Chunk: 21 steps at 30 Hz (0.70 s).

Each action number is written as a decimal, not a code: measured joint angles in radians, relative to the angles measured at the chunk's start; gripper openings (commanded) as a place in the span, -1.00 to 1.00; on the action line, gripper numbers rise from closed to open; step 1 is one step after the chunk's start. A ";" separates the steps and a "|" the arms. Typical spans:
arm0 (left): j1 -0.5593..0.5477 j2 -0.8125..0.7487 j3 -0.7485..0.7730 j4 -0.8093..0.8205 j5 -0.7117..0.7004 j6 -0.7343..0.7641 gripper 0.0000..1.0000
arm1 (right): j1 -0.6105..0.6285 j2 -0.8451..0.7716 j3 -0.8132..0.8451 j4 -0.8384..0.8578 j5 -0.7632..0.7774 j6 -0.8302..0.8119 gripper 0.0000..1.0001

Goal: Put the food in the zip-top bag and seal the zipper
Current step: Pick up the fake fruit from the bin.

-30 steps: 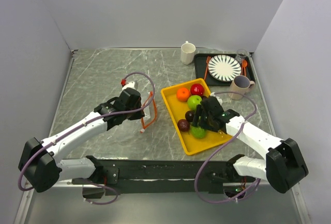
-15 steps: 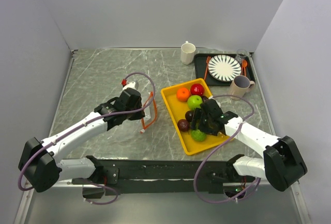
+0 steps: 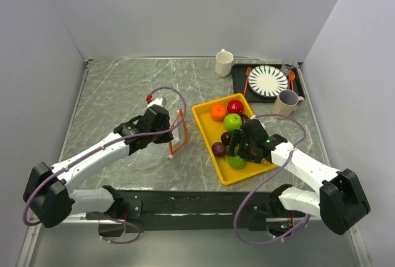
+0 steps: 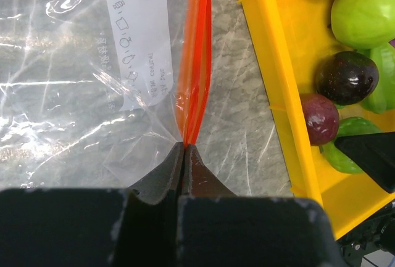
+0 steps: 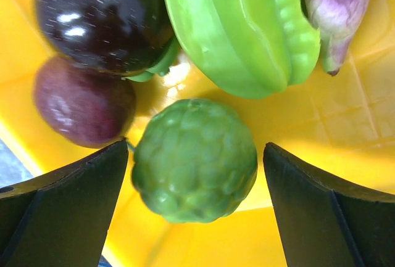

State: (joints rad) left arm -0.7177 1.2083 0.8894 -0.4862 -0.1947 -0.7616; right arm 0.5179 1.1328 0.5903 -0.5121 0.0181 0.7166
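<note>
The clear zip-top bag [image 4: 68, 88] lies left of the yellow tray [image 3: 207, 130], its orange-red zipper [image 4: 194, 63] held up. My left gripper [image 4: 184, 147] is shut on the zipper's left side. The food lies in the tray: an orange fruit [image 3: 218, 112], a red one [image 3: 235, 106], a green one [image 3: 232, 121] and two dark purple ones [image 3: 218, 149]. My right gripper [image 5: 196, 162] is open, its fingers on either side of a bumpy green fruit [image 5: 194, 159] near the tray's front. A ribbed green fruit [image 5: 247, 26] lies just beyond it.
A white mug [image 3: 224, 63] stands at the back. A black tray [image 3: 297, 91] at the back right holds a striped plate [image 3: 268, 81] and orange cutlery. A lilac mug [image 3: 287, 103] stands beside the yellow tray's far right corner.
My right gripper has come lower over the tray's front, around the bumpy green fruit. The left gripper and the bag have stayed put.
</note>
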 measured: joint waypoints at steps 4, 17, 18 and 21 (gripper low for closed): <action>0.000 0.000 0.000 0.000 0.003 0.002 -0.99 | 0.010 0.017 -0.006 0.002 -0.008 0.003 0.38; 0.000 -0.001 -0.005 0.002 0.007 0.009 -0.99 | 0.017 -0.146 0.064 -0.018 -0.030 0.006 -0.52; 0.000 -0.002 -0.005 0.002 0.007 0.009 -0.99 | 0.017 -0.169 0.082 -0.005 -0.050 0.006 -0.52; 0.000 -0.004 -0.005 -0.004 0.007 0.010 -0.99 | 0.024 -0.201 0.125 0.077 -0.121 0.013 -0.52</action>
State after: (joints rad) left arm -0.7177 1.2045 0.8848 -0.4900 -0.1879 -0.7521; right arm 0.5423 0.9318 0.7151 -0.4351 -0.1028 0.7292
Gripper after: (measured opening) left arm 0.023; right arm 0.783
